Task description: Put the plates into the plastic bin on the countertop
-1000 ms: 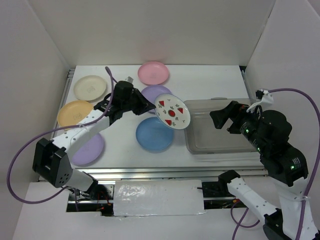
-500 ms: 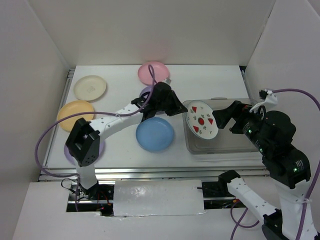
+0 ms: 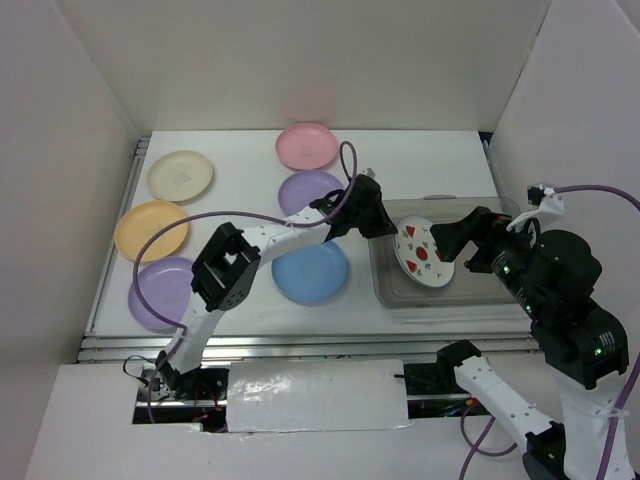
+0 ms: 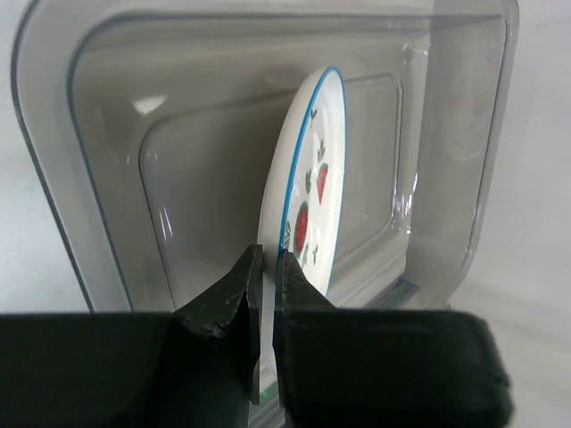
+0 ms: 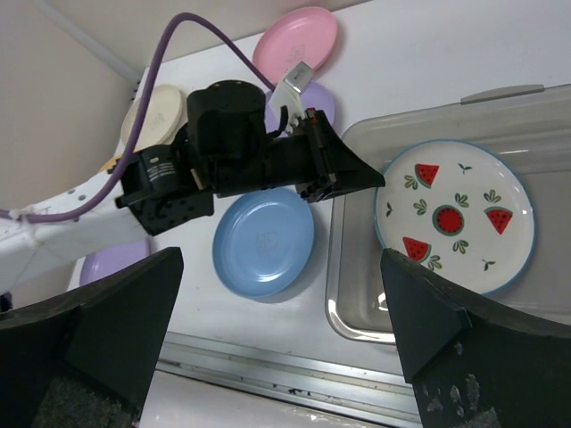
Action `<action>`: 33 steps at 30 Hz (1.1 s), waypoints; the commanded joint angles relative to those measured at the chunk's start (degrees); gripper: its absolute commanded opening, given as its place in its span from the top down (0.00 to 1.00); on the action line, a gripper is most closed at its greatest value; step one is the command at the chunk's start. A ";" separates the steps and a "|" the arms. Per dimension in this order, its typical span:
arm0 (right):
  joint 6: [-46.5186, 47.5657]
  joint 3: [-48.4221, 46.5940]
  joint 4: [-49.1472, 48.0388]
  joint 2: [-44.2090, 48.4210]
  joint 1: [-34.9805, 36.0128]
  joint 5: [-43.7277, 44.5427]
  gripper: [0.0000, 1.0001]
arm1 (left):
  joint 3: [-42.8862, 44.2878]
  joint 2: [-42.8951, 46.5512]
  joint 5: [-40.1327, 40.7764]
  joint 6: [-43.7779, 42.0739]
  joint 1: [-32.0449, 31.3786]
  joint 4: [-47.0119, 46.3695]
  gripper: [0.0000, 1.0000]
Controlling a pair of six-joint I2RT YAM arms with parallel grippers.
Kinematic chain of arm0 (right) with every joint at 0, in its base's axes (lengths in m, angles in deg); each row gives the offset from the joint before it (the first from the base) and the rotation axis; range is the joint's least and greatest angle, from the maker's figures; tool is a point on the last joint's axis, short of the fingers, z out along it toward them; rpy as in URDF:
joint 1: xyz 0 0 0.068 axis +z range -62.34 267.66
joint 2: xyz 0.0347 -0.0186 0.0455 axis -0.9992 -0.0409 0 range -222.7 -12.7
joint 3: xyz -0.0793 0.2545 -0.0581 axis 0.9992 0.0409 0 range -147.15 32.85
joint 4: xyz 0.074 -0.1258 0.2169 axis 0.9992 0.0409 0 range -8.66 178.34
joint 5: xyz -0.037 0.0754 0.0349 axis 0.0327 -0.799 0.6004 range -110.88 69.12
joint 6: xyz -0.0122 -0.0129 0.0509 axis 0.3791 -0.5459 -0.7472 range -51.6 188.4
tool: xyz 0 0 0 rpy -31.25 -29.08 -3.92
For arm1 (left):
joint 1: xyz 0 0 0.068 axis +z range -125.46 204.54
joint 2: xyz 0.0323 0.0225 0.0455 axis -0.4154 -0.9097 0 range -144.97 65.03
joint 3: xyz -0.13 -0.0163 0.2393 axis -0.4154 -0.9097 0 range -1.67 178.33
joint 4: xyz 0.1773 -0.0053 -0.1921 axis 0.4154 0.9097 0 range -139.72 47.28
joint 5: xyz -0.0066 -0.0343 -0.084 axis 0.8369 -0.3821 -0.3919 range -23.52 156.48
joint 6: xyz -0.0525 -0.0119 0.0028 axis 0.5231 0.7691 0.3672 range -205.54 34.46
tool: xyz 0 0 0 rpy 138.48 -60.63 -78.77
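White round plastic plate with red fruit pattern [image 4: 308,192]: likely light, stiff, slick; thin rim is best hold. Left gripper [image 4: 266,267] pinches that rim, jaws almost closed. Plate stands tilted on edge inside left part of clear greyish rectangular plastic bin [image 3: 470,292]. Right gripper [image 3: 452,240] hovers just right of plate, jaws wide apart, empty.

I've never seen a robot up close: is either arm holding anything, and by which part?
The left gripper pinches the fruit-patterned white plate by its rim, tilted over the plastic bin. The right gripper is open, holding nothing.
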 commanded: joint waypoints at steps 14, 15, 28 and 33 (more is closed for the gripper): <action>0.58 -0.79 -0.28 1.08 -0.68 -0.27 0.00 | 9.70 -2.43 6.40 0.34 -2.88 4.18 0.55; 0.58 -0.71 -0.46 1.17 -0.68 -0.45 0.00 | 9.52 -1.73 7.10 -0.01 -3.05 4.19 0.46; 1.11 1.75 -4.23 2.04 -0.77 -9.48 0.00 | 9.79 15.73 27.30 -9.06 -5.09 17.88 0.01; 0.84 3.69 -5.90 2.22 -0.77 -13.36 0.00 | -3.99 28.40 38.12 -7.84 -0.87 31.13 0.01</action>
